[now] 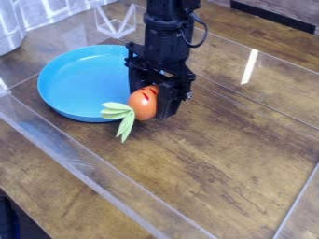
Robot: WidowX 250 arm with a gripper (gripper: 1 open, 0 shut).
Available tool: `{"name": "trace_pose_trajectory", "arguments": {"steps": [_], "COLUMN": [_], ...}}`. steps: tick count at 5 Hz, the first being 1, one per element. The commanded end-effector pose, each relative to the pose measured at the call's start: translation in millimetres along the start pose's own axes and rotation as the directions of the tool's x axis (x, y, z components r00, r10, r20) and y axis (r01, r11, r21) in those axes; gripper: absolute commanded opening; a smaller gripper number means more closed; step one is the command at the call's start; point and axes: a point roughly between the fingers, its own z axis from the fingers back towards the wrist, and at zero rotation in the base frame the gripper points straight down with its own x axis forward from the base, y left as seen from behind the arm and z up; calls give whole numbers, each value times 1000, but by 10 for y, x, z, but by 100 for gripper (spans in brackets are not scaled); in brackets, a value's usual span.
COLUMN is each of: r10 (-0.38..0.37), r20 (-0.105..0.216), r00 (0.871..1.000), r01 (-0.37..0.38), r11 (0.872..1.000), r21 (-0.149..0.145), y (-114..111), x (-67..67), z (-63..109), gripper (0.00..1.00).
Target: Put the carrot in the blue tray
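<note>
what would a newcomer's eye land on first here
Probably the bright blue tray, a round shallow dish toward the left of the table. Next, the stubby orange carrot at its near right edge, pale green leaves pointing toward the camera. Above the carrot looms the black gripper, dark against the brown wooden table.
</note>
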Motion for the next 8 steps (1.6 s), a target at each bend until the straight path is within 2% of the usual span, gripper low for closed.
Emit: {"name": "trace_pose_trajectory", "arguments": {"steps": [1,4,8], "r10": [15,21,6], "r20": [76,79,84], "r00": [997,997,996], "r01": [-15,-19,-6], "r11": [1000,1000,1000], "r21": [1,-18,0], "y": [22,-20,26], "x": [-5,-30,-98], "z": [240,274,413], "gripper": [0,0,0]}}
